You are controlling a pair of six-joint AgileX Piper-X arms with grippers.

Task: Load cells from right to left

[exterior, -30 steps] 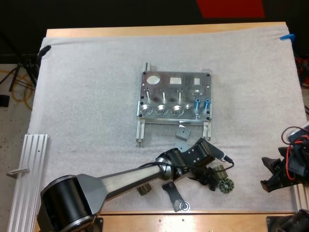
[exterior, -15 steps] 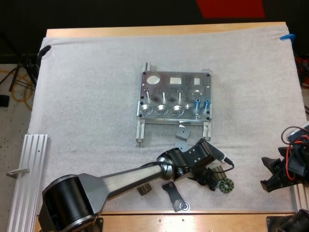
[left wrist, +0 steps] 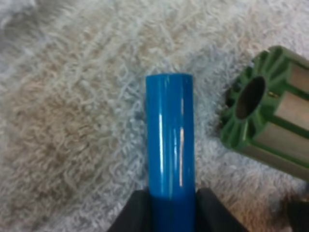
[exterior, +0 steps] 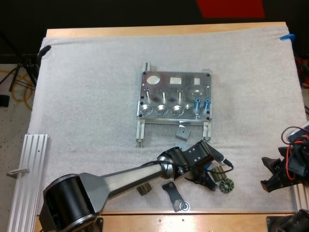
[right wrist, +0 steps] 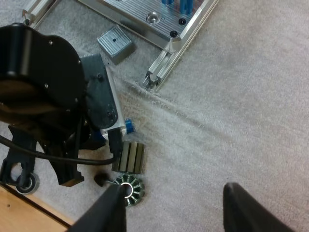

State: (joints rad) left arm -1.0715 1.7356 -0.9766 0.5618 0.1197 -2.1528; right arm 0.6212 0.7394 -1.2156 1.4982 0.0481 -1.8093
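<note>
Two black fingers of the left claw [left wrist: 172, 212] pinch the near end of a glossy bright blue cylinder [left wrist: 170, 140] over the white towelling mat [left wrist: 72, 96], the arm stretched low and forward. Beside the cylinder's tip lies a green slotted ring [left wrist: 263, 125]. The right claw [right wrist: 174, 208] hangs spread and empty, off to that claw's right.

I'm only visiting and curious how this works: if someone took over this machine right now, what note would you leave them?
Left gripper: shut on a blue cylinder, low at the mat beside a green ribbed part.
Right gripper: open, holding nothing, at the mat's right side.
Fixture: mid-mat.
Done: two blue cylinders stand at its right end.
Left: take the held cylinder to the next free spot leftward, probably more after.
</note>
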